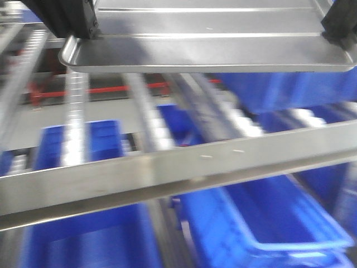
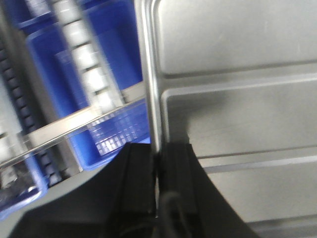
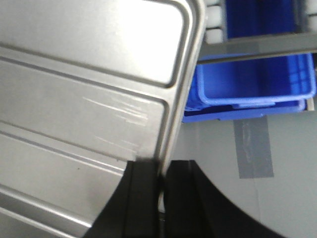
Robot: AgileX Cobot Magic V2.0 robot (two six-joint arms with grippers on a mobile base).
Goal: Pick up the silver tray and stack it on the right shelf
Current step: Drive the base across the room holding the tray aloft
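Observation:
The silver tray (image 1: pixel 206 39) hangs in the air at the top of the front view, held level in front of a shelf (image 1: pixel 167 167). My left gripper (image 1: pixel 83 28) is shut on the tray's left rim. My right gripper (image 1: pixel 337 28) is shut on its right rim. In the left wrist view the black fingers (image 2: pixel 136 173) pinch the rolled rim of the tray (image 2: pixel 237 114). From the right wrist, the gripper (image 3: pixel 161 171) clamps the other rim of the tray (image 3: pixel 84 94). The shelf's white roller lanes (image 1: pixel 75 111) and flat front crossbar lie below the tray.
Blue plastic bins (image 1: pixel 262 218) sit under the shelf's rollers, with another (image 1: pixel 83 139) at the left and one (image 3: pixel 257 84) below the right rim. A red bar (image 1: pixel 111 89) runs behind the rack. Grey floor with a tape patch (image 3: pixel 255 148) shows right of the tray.

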